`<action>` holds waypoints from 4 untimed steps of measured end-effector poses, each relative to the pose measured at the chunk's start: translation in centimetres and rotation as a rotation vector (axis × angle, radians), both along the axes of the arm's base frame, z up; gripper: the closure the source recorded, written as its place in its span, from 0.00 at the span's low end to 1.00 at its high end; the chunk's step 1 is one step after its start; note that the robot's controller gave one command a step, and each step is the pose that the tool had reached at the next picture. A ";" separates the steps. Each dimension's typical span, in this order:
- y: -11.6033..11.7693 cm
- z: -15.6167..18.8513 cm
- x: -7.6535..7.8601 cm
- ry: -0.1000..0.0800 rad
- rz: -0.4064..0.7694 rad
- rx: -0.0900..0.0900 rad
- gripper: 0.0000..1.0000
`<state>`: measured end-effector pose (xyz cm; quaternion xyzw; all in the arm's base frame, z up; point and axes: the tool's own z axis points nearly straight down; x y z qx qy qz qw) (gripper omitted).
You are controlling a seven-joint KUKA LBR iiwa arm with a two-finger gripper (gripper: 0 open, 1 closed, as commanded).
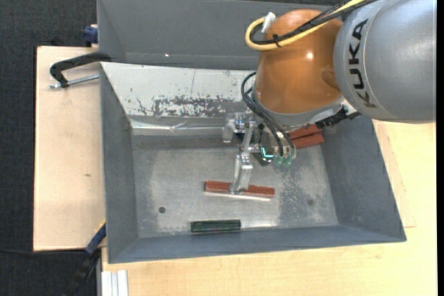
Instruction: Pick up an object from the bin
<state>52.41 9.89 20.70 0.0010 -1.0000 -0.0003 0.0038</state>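
**Arm pose.** The arm (399, 38) enters from the right of the camera view and stands over the right half of the grey metal bin (118, 170). Its large grey link occupies the upper right corner. The orange cover (298, 69) on the wrist sits over the rear right part of the bin, and a yellow cable (326, 14) loops across its top. Below the cover, the tool assembly points down toward the bin floor, with dark cables hanging beside it.

**Markings.** The grey link carries the black lettering "KUKA" (357, 59), which runs top to bottom in this view.

**Jaws.** The metal tip of the jaws reaches down to a red-brown flat strip (218, 186). The strip lies flat on the bin floor near the middle, slightly toward the front wall. The tip meets the strip near its mid-length. Whether the jaws are apart, together or clamped on the strip cannot be told from this view.

**Other contents.**
- A dark green bar (216, 226) lies along the front wall, apart from the strip.
- A second red-brown piece (309, 138) lies at the right of the floor, partly hidden under the wrist.
- A small dark speck (161, 211) sits at the left front of the floor.
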 end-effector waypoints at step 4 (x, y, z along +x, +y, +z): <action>-2.9 -13.6 0.2 -0.008 0.131 0.001 1.00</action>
